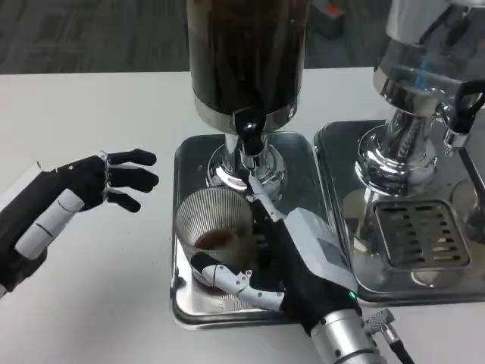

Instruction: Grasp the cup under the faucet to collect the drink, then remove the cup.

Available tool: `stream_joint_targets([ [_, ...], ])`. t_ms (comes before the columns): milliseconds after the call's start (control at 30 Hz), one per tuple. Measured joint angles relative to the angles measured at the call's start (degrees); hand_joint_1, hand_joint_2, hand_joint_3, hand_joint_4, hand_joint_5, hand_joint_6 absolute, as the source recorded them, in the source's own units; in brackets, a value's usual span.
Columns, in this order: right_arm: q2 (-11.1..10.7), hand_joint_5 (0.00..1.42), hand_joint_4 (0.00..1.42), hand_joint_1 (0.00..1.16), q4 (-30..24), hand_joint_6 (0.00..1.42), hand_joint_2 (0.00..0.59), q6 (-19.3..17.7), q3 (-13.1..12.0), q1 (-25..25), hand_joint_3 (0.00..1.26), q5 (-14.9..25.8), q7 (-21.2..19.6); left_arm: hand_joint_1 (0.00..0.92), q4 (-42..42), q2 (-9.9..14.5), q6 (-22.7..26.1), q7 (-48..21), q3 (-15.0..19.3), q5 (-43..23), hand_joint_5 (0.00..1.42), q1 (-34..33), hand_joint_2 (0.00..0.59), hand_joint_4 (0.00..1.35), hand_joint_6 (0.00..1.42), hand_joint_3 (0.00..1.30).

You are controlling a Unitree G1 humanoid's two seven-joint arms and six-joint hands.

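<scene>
A clear ribbed cup [212,227] with a little dark drink at its bottom stands on the steel drip tray [189,163], just in front of the black faucet [248,138] of the dark drink dispenser [246,53]. My right hand [273,258] wraps around the cup from the right, with the thumb against its near side. Over the white table to the left of the tray hovers my left hand [83,189], fingers apart and holding nothing.
A second dispenser [424,83] with its own steel tray and slotted grate [413,231] stands to the right, close to my right forearm. The white table [91,114] spreads out to the left.
</scene>
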Motion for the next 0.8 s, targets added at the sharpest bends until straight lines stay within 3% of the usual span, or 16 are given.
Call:
stream_joint_targets([
  [233, 0.5, 0.51, 0.33, 0.41, 0.6, 0.9, 0.242, 0.2, 0.3, 0.1, 0.16, -1.0, -1.0, 0.0, 0.0, 0.1, 0.2, 0.0, 0.0, 0.1, 0.37, 0.1, 0.151, 0.41, 0.53, 0.34],
  [800, 2.2, 0.62, 0.44, 0.43, 1.0, 1.07, 0.226, 0.7, 0.7, 1.5, 0.28, -2.5, -7.1, 0.0, 0.0, 0.1, 0.4, 0.0, -0.1, 1.6, 0.39, 0.6, 0.152, 0.42, 0.54, 0.34],
])
